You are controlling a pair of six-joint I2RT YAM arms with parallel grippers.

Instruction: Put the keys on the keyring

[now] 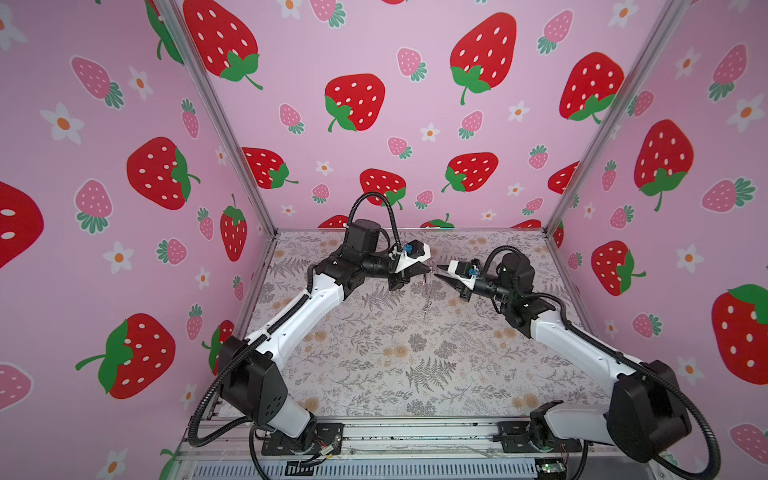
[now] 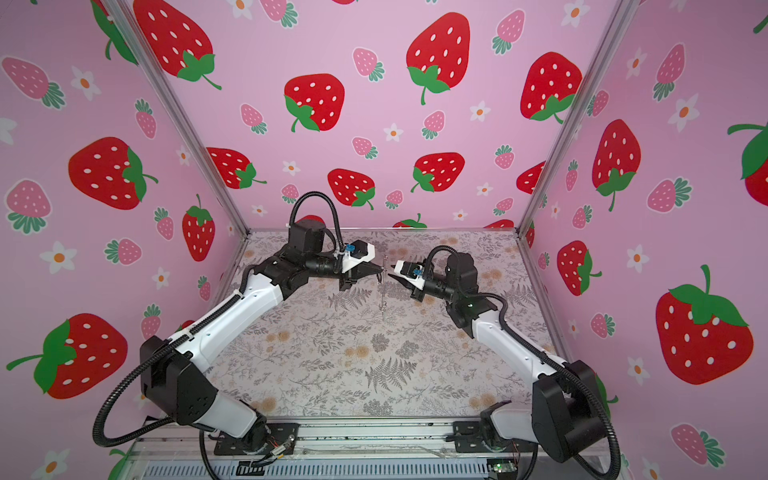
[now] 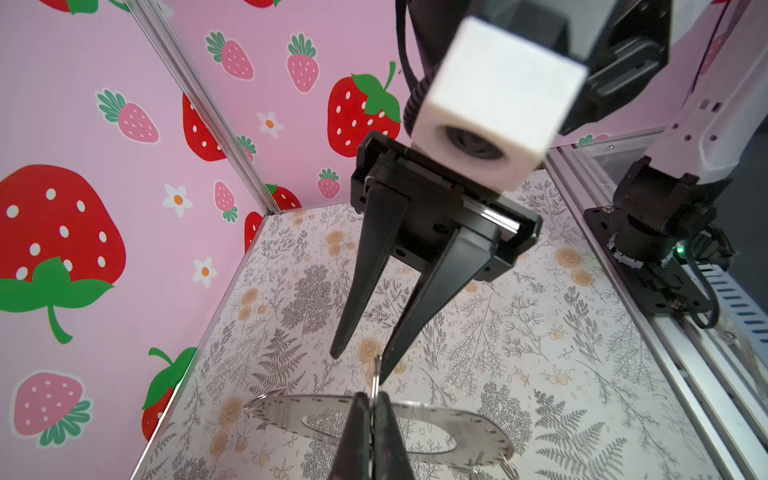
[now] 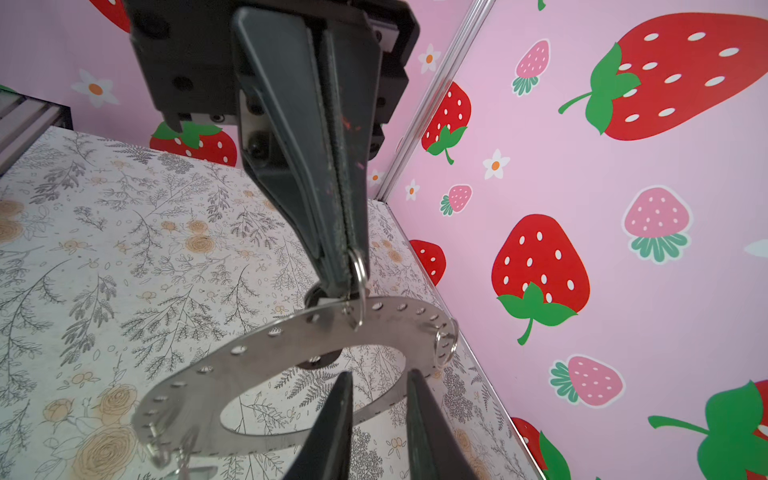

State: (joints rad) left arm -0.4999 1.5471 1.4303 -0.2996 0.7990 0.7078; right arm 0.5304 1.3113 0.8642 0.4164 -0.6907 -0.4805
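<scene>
Two robot arms meet tip to tip in mid-air above a table (image 4: pixel 124 249) covered in a grey and tan floral print, inside a booth with pink strawberry walls.

The left gripper (image 4: pixel 347 286) is clamped tight on a small wire loop (image 4: pixel 360 270). This loop passes through one of the tiny holes along the edge of the keyring (image 4: pixel 232 370), a wide, flat, silvery metal ring shaped like a big washer. The keyring hangs from the loop, clear of the table. In both top views it shows only as a thin, edge-on sliver between the two gripper tips. Pinching the loop rather than the plate appears meant to let the ring dangle freely, with its rim of holes open to the other arm.

The right gripper (image 3: pixel 361 361) faces it, its fingers (image 4: pixel 332 419) a narrow gap apart and holding nothing. In the left wrist view, its tips sit just beside the top of the loop. That position suggests it is standing ready to work on the loop while the left arm steadies the ring.

More spare loops (image 4: pixel 446 340) hang from other holes in the rim. The keys cannot be made out clearly. A dark rounded shape (image 4: pixel 313 296) behind the plate, just under the left gripper's tip, may be a tag, but it is too hidden to tell.
</scene>
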